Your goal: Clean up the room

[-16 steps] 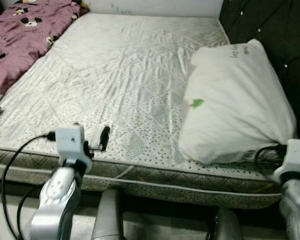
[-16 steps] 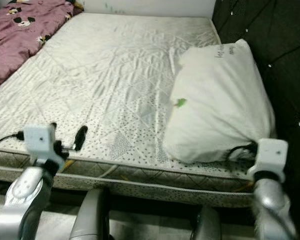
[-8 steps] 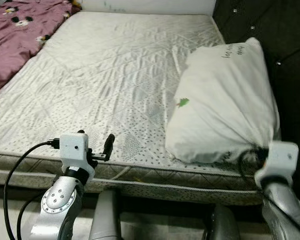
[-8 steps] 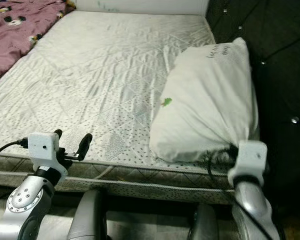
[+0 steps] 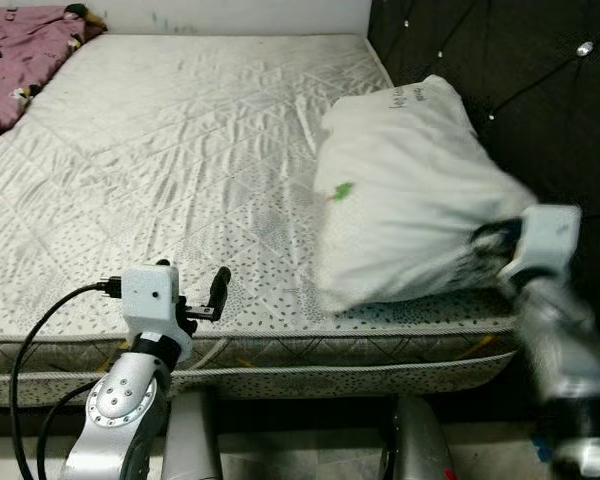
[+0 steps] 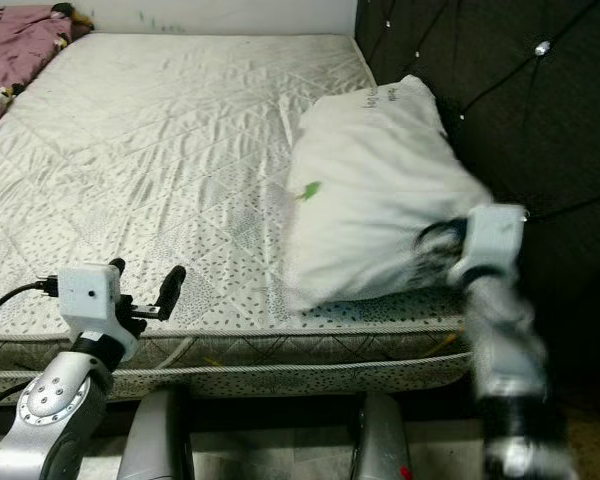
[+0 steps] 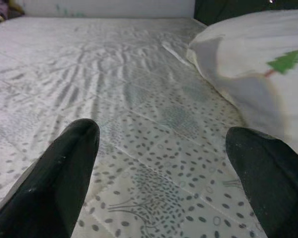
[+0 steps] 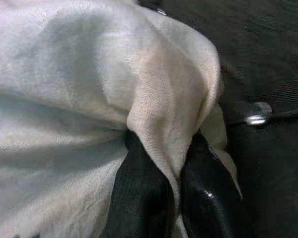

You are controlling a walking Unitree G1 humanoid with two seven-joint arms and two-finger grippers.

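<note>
The pillow (image 5: 400, 190) was white with a small green tree print. The mattress (image 5: 180, 160) was off-white, quilted and speckled. The blanket (image 5: 15, 50) was mauve, the headboard (image 5: 510, 70) black.

Even indoor light (right arm blurred)

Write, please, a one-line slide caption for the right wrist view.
Right end effector shut on a pinched corner of the white pillow, beside the dark tufted headboard.
</note>
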